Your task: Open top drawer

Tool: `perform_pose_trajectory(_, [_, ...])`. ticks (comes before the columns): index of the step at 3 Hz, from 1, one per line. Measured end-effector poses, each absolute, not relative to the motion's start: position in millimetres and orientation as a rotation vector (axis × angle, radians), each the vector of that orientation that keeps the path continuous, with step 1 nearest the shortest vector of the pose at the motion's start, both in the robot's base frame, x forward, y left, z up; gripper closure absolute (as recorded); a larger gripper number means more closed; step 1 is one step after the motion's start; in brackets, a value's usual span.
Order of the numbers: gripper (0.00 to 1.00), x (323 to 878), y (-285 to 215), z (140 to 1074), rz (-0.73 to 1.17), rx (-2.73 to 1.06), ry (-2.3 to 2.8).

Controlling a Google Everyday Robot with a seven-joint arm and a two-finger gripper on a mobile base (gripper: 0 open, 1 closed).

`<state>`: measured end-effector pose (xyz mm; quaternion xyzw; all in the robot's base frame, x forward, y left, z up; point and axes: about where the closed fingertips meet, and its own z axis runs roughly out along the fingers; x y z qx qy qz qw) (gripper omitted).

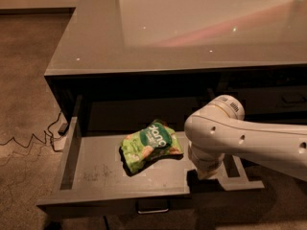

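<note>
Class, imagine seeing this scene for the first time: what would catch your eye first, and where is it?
The wide dark grey top drawer stands pulled open under the glossy grey cabinet top, with a crumpled green snack bag lying near the middle of its pale scuffed floor. From the right, a bulky white robot arm reaches in, its end effector pointing down at the drawer's right end.
</note>
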<state>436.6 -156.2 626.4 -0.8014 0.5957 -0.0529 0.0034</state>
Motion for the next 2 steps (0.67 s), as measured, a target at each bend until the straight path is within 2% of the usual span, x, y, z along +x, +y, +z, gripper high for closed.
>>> perform_pose_trajectory(1, [0.0,436.6,-156.2,626.4,-0.166,-2.512,1.867])
perform_pose_trajectory(2, [0.0,436.6,-156.3,626.5,-0.166,-2.512,1.867])
